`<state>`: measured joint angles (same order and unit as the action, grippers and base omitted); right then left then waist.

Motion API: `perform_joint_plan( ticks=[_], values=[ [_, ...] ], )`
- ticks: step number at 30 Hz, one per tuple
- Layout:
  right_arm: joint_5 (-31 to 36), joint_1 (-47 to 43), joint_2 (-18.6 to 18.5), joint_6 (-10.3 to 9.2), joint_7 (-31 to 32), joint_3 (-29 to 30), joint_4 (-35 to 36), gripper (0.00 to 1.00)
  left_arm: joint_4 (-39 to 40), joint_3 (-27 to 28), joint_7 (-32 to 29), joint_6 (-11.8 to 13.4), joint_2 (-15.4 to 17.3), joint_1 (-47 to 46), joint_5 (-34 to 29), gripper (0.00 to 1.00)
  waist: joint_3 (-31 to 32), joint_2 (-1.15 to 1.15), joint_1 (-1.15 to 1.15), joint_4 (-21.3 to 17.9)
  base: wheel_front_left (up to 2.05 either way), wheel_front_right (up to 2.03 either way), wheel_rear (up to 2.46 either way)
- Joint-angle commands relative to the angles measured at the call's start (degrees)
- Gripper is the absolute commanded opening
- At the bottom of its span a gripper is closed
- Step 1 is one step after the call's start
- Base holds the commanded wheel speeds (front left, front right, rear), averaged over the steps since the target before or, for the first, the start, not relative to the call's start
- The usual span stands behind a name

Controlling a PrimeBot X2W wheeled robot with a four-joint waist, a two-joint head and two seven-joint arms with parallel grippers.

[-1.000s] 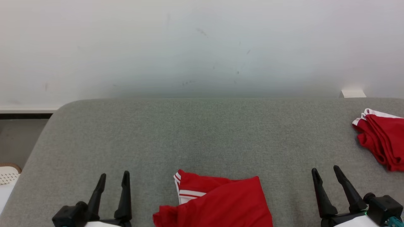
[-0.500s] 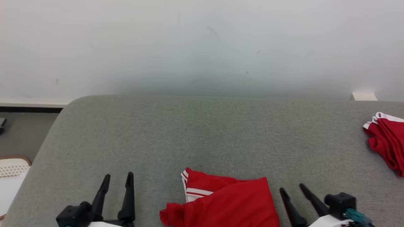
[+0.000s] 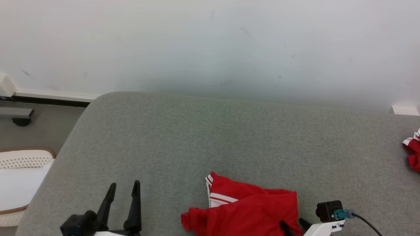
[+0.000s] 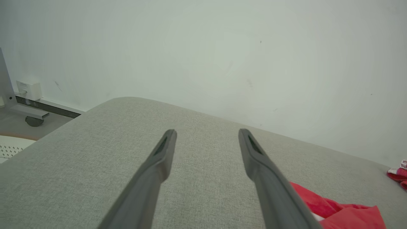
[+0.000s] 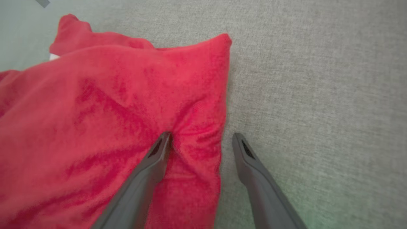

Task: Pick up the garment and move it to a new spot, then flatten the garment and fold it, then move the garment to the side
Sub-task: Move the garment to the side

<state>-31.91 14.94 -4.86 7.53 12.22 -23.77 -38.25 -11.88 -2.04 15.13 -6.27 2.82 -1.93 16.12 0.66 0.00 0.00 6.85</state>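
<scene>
The red garment (image 3: 249,209) with white stripes lies crumpled at the near edge of the grey padded surface (image 3: 210,137). My right gripper (image 3: 293,224) is open and low at the garment's right edge. In the right wrist view the gripper (image 5: 200,138) straddles that edge: one finger presses into the red cloth (image 5: 111,95), the other rests over bare grey fabric. My left gripper (image 3: 124,186) is open, holds nothing, and stands apart to the garment's left. In the left wrist view the gripper (image 4: 206,133) points across the surface, with the garment (image 4: 343,213) at the lower right.
A second red garment (image 3: 413,154) lies at the far right edge of the surface. A white perforated basket (image 3: 19,177) sits on the floor to the left. A white wall (image 3: 210,49) stands directly behind the surface.
The head camera has swung, shifting the whole picture rightward. My right gripper has moved left and down onto the garment's right edge. The left gripper has shifted a little to the left.
</scene>
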Motion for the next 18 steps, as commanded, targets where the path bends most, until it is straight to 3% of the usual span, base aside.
perform_joint_plan(
  ticks=[1,2,3,4,5,18],
  values=[
    [-0.49,-1.74,0.63,-0.11,1.42,-1.12,-1.69,1.0,-0.03,0.19,-0.03,-0.03,0.23,0.21,0.66,1.0,-0.04,0.0,0.0,0.3,0.0,0.0,0.0],
    [-0.81,-1.77,0.68,-0.1,1.61,-1.35,-1.61,0.84,-0.07,0.26,-0.03,-0.05,0.23,0.24,0.62,1.0,-0.06,0.0,0.0,0.43,0.0,0.0,0.0],
    [-1.3,-1.77,0.75,-0.04,1.5,-1.56,-1.32,0.47,-0.08,0.29,-0.02,-0.07,0.22,0.23,0.59,1.0,-0.09,0.0,0.0,0.53,0.0,0.0,0.0],
    [-1.5,-1.72,0.72,-0.04,1.02,-1.61,-1.0,0.27,-0.09,0.35,-0.03,-0.08,0.22,0.22,0.57,1.0,-0.1,0.0,0.0,0.59,0.0,0.0,0.0],
    [-1.57,-1.54,0.54,-0.04,0.39,-1.43,-0.73,0.0,-0.11,0.43,-0.03,-0.07,0.23,0.22,0.55,1.0,-0.1,0.0,0.0,0.6,0.0,0.0,0.0],
    [-1.06,5.61,-2.74,-0.14,-7.13,-0.26,2.46,0.0,0.66,-1.45,-0.03,-0.59,0.21,-1.8,-1.32,1.0,0.12,0.0,0.0,-2.86,0.0,0.0,0.0]
  ],
)
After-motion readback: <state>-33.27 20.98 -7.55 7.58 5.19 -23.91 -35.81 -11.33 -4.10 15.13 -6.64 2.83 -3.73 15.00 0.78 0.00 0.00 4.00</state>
